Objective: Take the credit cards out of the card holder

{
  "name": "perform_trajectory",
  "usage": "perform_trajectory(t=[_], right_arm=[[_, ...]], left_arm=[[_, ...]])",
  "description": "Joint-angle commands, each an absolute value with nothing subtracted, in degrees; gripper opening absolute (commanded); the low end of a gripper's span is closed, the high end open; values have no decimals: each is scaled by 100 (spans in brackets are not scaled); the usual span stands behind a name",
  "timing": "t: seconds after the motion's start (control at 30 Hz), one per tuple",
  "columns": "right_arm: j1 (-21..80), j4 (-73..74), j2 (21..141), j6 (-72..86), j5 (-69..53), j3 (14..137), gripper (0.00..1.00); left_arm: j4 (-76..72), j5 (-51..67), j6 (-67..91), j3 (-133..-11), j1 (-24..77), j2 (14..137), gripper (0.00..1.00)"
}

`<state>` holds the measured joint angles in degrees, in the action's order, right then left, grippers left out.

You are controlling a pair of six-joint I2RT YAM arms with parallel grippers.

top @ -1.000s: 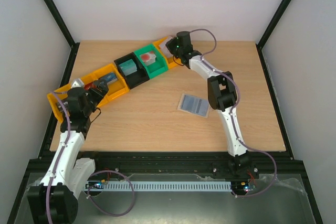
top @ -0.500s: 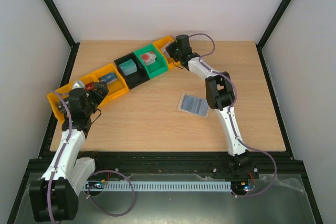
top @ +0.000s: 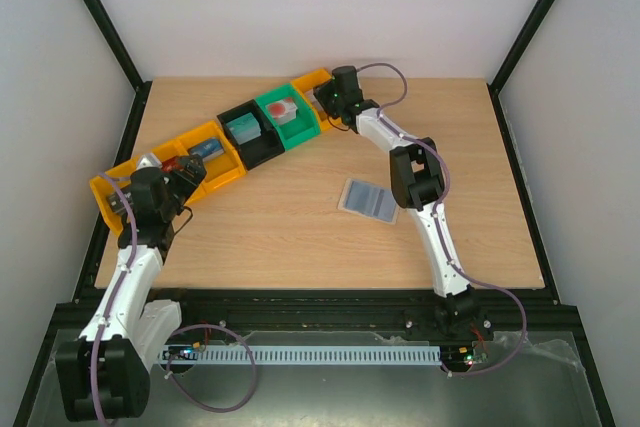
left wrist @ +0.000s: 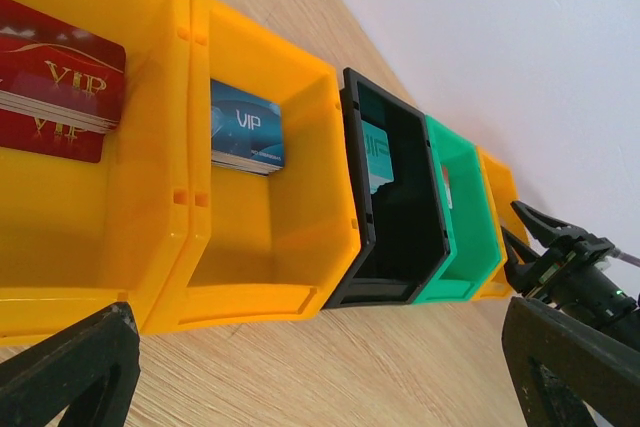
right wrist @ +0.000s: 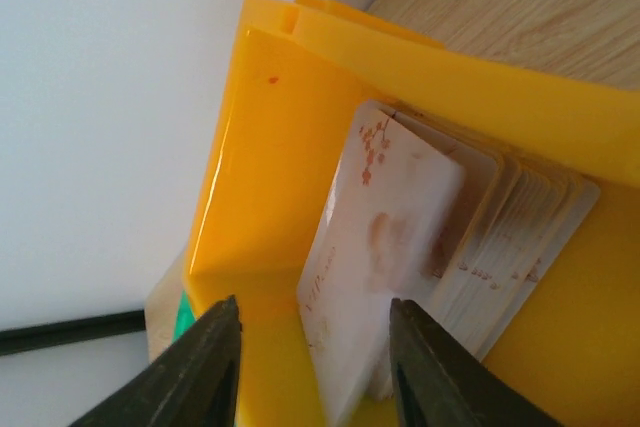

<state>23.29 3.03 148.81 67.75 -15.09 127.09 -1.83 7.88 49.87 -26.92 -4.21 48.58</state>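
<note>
The card holder point(top: 369, 200) lies open on the table right of the middle, light blue pockets up. No card shows in it from above. My right gripper point(top: 325, 95) is at the far orange bin point(top: 312, 82). In the right wrist view it point(right wrist: 315, 367) is open. Its jaws stand on either side of the lower edge of a whitish credit card with pink-red markings point(right wrist: 385, 247). That card leans on a stack of similar cards point(right wrist: 520, 237) inside the bin point(right wrist: 260, 177). My left gripper point(top: 185, 169) is open and empty point(left wrist: 320, 387) over bare wood before the left orange bins.
A row of bins runs diagonally across the table's back left: orange with red VIP cards point(left wrist: 60, 82), orange with blue VIP cards point(left wrist: 245, 127), black point(left wrist: 385, 247) with teal cards, green point(top: 290, 117) with a white-red card, then the far orange one.
My right gripper has shifted slightly toward the far orange bin. The left wrist has stayed in place. The card holder has not moved.
</note>
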Motion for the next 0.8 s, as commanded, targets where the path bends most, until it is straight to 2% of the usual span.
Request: perform_trajectory(t=[0.0,0.1,0.2,0.33,0.5,0.63,0.77], right_arm=[[2369,699,14657,6422,-1191,12955,46],[2381,770,14584,6304,-1131,12970,55],[2395,870,14555,6201,-1067,13043,58],[2410,1037,14440,5936,-1087,13221,58],[2513,1759,13752,4700,-664,13414,57],[2516,2507,12825,3758,-118,12784,57],[2526,2959,11638,3225,352,11286,57]], left_arm=[[-302,820,5061,-2632,-475,4890,99],[-347,851,5071,-2637,-475,4923,100],[-364,859,5052,-2655,-475,4934,100],[-517,951,4863,-2661,-479,4928,99],[-607,1085,4522,-2689,-468,4910,99],[-719,1158,4367,-2682,-357,4889,99],[-805,1262,4353,-2673,-166,4835,99]])
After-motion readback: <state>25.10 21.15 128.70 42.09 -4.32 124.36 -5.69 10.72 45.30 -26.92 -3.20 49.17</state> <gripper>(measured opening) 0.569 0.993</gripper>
